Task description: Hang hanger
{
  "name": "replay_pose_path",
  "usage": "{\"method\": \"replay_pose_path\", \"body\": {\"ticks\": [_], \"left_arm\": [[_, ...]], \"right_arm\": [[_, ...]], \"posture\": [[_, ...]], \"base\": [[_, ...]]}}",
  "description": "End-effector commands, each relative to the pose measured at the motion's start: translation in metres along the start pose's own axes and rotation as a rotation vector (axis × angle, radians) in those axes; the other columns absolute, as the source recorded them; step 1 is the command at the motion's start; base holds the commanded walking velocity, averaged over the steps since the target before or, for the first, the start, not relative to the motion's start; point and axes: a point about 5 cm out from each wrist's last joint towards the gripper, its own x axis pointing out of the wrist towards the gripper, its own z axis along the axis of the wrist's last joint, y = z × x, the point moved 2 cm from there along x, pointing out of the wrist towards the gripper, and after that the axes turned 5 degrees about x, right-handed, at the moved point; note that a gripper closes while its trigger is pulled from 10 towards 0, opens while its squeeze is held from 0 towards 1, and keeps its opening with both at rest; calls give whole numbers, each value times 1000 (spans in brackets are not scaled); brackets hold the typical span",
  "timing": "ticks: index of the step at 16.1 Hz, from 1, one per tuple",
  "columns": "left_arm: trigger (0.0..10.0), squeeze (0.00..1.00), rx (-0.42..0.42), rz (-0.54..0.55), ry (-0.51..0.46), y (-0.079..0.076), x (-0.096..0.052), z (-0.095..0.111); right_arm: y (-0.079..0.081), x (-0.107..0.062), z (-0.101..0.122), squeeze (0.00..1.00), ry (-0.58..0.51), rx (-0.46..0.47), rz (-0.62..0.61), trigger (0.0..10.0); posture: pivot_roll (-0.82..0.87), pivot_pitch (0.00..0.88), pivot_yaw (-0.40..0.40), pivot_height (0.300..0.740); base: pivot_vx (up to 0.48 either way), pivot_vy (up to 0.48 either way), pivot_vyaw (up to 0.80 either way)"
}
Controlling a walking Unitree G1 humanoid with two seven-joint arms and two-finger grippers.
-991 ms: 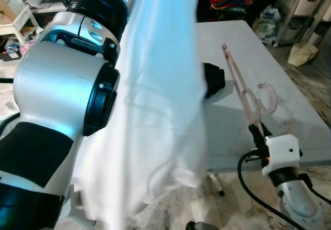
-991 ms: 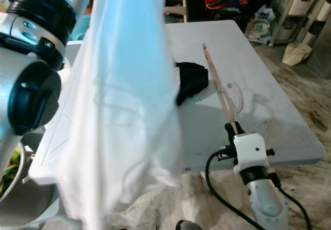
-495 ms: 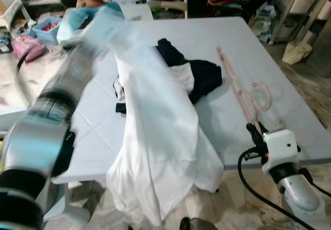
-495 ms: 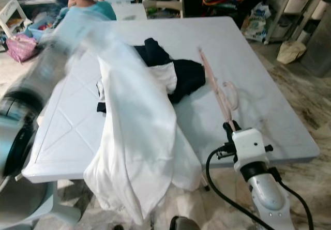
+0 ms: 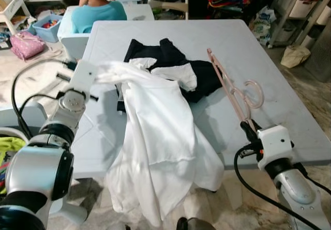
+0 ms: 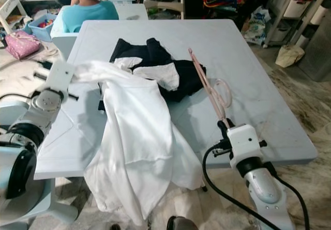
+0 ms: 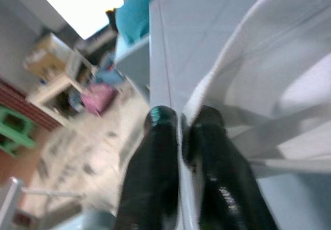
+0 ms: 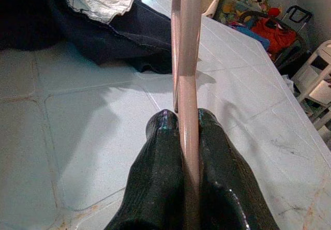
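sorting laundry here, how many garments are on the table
2 that I can tell apart. A white shirt spills off the table's near edge, one end pinched in the left pincer. A black garment lies behind it; more may be hidden underneath.

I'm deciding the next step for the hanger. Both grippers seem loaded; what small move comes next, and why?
Probably bring the pink hanger across toward the white shirt. The right gripper is shut on the hanger's end, the left gripper pinches the shirt's edge, and the hanger is held above the table, apart from the shirt.
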Motion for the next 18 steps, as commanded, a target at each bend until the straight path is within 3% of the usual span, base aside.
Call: {"method": "replay_pose_path", "body": {"ticks": [1, 3, 5, 6, 10, 13, 14, 18], "left_arm": [[10000, 1000, -25, -58, 76, -5, -1, -12], [10000, 1000, -131, -131, 91, -9, -1, -12], [10000, 1000, -6, -196, -38, -8, -1, 5], [10000, 1000, 131, -196, -101, -6, -3, 8], [10000, 1000, 331, -129, -144, 4, -10, -6], [10000, 1000, 337, -23, -199, 15, -13, -6], [10000, 1000, 331, 24, -280, 19, -16, 4], [10000, 1000, 255, -39, -404, -1, -24, 15]], "right_arm": [[4, 3, -3, 0, 14, 13, 21, 10000], [4, 5, -3, 0, 12, 19, 20, 10000], [9, 8, -4, 0, 10, 28, 34, 10000], [10, 11, -4, 0, 7, 33, 35, 10000], [12, 17, -3, 0, -5, 41, 36, 10000], [12, 20, -2, 0, -12, 42, 31, 10000], [13, 22, -1, 0, -20, 42, 31, 10000], [16, 26, -2, 0, -26, 48, 36, 10000]], "posture": [[-149, 57, -30, 740], [-134, 52, -26, 740], [-120, 49, -24, 740], [-112, 47, -24, 740], [-96, 40, -22, 740], [-93, 36, -24, 740], [-90, 35, -24, 740], [-70, 30, -26, 740]], "base": [[0, 0, 0], [0, 0, 0], [0, 0, 0], [0, 0, 0], [0, 0, 0], [0, 0, 0], [0, 0, 0], [0, 0, 0]]}}
